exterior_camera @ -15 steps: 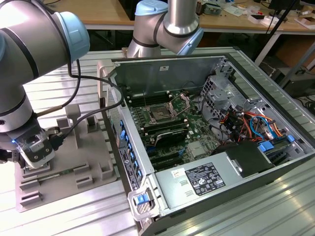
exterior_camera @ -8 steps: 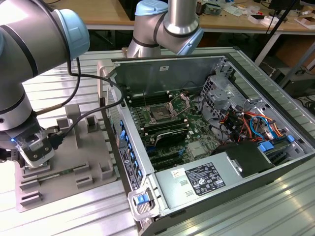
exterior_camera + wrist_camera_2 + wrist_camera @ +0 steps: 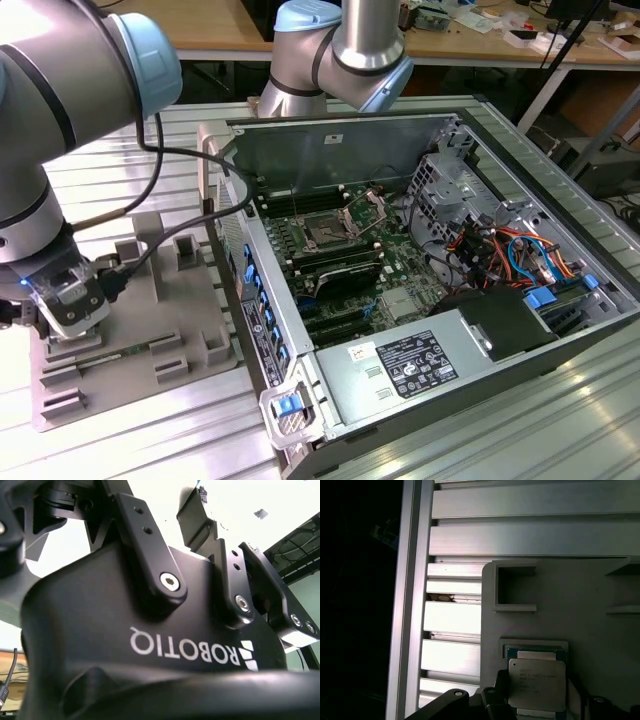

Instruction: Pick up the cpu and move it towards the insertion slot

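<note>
I am the gripper (image 3: 62, 322), and I hang low over the grey tray (image 3: 150, 300) at its end on the exterior view's left. The tray lies flat on the slatted metal table (image 3: 100, 190), just beside the open computer case (image 3: 330, 150), on the exterior view's left of it.

In the first wrist view the chip (image 3: 537, 682) is right below me. Its pale silvery top faces up and a thin green rim shows around it. It lies flat in a shallow square pocket of the tray, close to one edge, where the bright table slats begin. A small hollow square frame (image 3: 515, 587) stands up from the tray between the chip and the tray's rounded corner. Dark parts of me flank the chip on two opposite sides. Whether my jaws are closed on it or only stand open around it, I cannot tell.

The socket (image 3: 325, 232) is well apart from me, inside the case. It sits near the middle of the green board (image 3: 385, 262), a dark square in a shiny metal frame with its bracket swung up. A grey power supply (image 3: 420, 365) fills the near corner of the case. A black cable (image 3: 170, 240) runs from my wrist across the tray towards the case.
</note>
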